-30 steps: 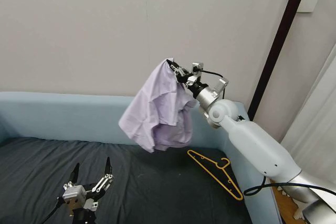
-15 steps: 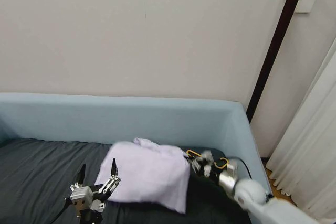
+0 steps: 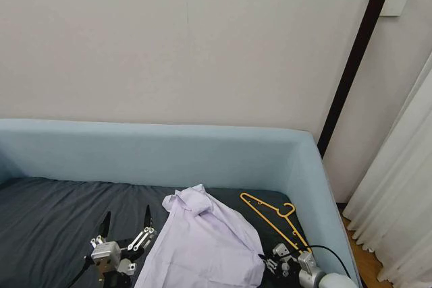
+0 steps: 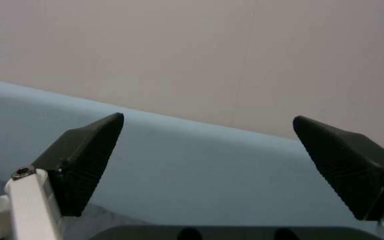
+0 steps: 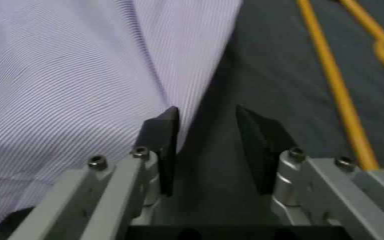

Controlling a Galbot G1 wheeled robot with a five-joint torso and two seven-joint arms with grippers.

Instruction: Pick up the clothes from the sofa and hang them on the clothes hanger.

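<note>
**Shirt Flat on the Sofa, Hanger Lying Alongside**

Spread crumpled on the dark seat cushion (image 3: 54, 214) of the pale blue sofa (image 3: 135, 153): a lavender shirt (image 3: 206, 244), with an orange hanger (image 3: 273, 224) lying just beside it toward the sofa's right end. Low at the shirt's right hem, the right gripper (image 3: 279, 261), jaws a little apart and clamped on nothing. On the cloth's other side, the left gripper (image 3: 127, 215), pointed upward, spread wide, empty.

By the look of it, a shirt already picked up and just laid down, any new pick not yet made. Probably best done by closing on a bunched fold rather than the thin flat hem. Press into the cushion enough to catch cloth, and keep clear of the hanger so as not to drag it along.

Given by the right wrist camera and not made out from the head: one pad (image 5: 164, 150) over the striped hem, the other over bare cushion, the hanger running past close by. Given by the left wrist camera: sofa back and wall (image 4: 178, 50) framed between the wide-set jaws. Given by the head camera: the whole layout, with a collar-like fold at the shirt's end nearer the sofa back.
</note>
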